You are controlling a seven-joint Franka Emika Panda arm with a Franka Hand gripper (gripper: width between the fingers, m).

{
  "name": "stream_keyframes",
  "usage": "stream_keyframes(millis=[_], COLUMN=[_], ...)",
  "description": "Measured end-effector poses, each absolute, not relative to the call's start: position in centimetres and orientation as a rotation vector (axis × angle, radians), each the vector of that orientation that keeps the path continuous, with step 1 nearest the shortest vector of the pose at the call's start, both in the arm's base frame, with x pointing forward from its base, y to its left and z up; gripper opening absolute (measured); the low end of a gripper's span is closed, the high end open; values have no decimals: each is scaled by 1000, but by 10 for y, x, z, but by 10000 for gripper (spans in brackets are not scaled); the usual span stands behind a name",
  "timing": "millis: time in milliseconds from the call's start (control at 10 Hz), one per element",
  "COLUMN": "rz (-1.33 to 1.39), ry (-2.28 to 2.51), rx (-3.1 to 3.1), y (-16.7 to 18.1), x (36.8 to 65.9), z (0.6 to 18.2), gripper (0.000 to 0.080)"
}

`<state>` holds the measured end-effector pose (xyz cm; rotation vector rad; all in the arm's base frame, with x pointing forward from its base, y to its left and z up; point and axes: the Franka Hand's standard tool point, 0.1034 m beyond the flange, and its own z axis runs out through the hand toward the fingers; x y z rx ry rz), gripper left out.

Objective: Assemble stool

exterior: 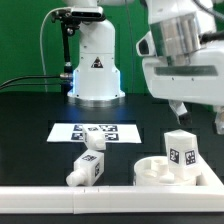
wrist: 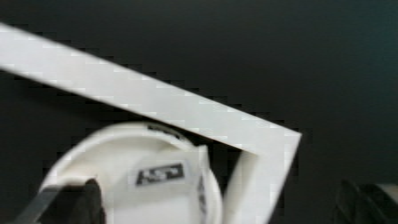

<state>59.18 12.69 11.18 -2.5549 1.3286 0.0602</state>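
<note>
Seat [exterior: 148, 172] lies flat at the exterior view's right, tucked into the corner of the white rail [exterior: 60, 194]. We judge that the corner braces it against sliding or turning while legs go in.

Upright leg [exterior: 181, 150] stands on the seat, apparently in its socket. We cannot tell how deep it sits.

Gripper [wrist: 217, 200] hangs above that leg and apart from it, fingers spread wide with nothing held.

Lying leg [exterior: 88, 166] rests on its side near the rail, well apart from the seat and just in front of the marker board [exterior: 95, 131]. We take it as the likely next part to fetch.

Surface [exterior: 30, 130] is matt black and carries these pieces and a second lying leg, on the marker board.

Behind stands the arm's white base [exterior: 95, 65], with a blue glow at its foot. The screen beyond is plain and bright green, and we can make out little there.
</note>
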Motion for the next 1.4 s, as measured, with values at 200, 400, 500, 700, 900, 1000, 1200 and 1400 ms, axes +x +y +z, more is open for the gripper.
stream_keyframes(millis=[200, 400, 500, 700, 900, 1000, 1200, 1400], rz=[13, -6, -21, -102, -111, -116, -128, -129], ry=[975, 832, 718, 290, -201, -340, -475, -665], rx=[-2727, -2776, -2809, -2940, -3016, -3021, -3008, -2988], y=[124, 123, 122, 124, 122, 122, 119, 117], x=[592, 592, 592, 591, 589, 589, 590, 589], z=[113, 113, 112, 106, 98, 97, 97, 95], gripper=[649, 649, 649, 649, 649, 649, 649, 649])
